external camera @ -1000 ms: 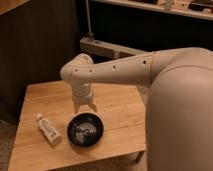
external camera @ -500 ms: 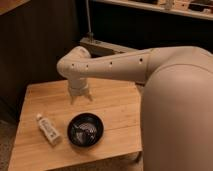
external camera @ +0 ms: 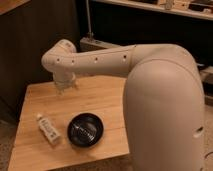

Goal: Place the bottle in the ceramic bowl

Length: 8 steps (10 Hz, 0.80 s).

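The robot's white arm [external camera: 100,57] fills the right side of the view and reaches across to the left, bending down at its wrist above the back-left part of the surface [external camera: 107,102]. A second ago the wrist hung over the middle of the surface, just behind the bowl. It has since swung steadily left and a little toward the back edge, rising slightly as it went.

The surface is a pale wooden top, and both of the task's things lie in its front half. Neither has moved during that second.

The ceramic bowl [external camera: 86,131] is black and glossy with pale rings inside. It sits near the front edge, roughly midway along it, and it is empty.

The bottle [external camera: 48,129] lies on its side just left of the bowl, close but not touching, toward the front-left corner. Its white cap points toward the back-left.

The claw [external camera: 65,86] points down near the back-left of the surface, well behind the bottle and a little to its right. Its jaws stand wide apart with nothing between them.

Judging from the shift, the arm has left the bowl's side and is moving over to the bottle's side, so this looks like the approach before the pick. No grasp has begun. The claw probably has to come forward toward the front edge, line its jaws up across the slim body and descend. A lying bottle may roll if it is nudged off-centre.
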Each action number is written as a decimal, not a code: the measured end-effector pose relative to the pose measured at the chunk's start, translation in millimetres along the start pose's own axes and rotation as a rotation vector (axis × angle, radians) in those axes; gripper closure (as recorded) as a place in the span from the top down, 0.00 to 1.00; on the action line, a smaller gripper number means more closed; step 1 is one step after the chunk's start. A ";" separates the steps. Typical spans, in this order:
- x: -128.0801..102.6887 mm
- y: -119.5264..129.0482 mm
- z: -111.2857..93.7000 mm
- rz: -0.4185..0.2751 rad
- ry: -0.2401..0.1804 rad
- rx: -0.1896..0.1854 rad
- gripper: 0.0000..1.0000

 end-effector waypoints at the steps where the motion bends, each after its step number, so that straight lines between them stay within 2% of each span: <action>1: -5.4 14.7 2.7 -0.058 -0.011 -0.010 0.65; 3: -8.1 48.7 8.8 -0.159 -0.014 -0.033 0.65; 4: -6.4 61.5 10.2 -0.181 -0.008 -0.043 0.65; 8: 22.6 126.8 20.3 -0.214 0.071 -0.114 0.65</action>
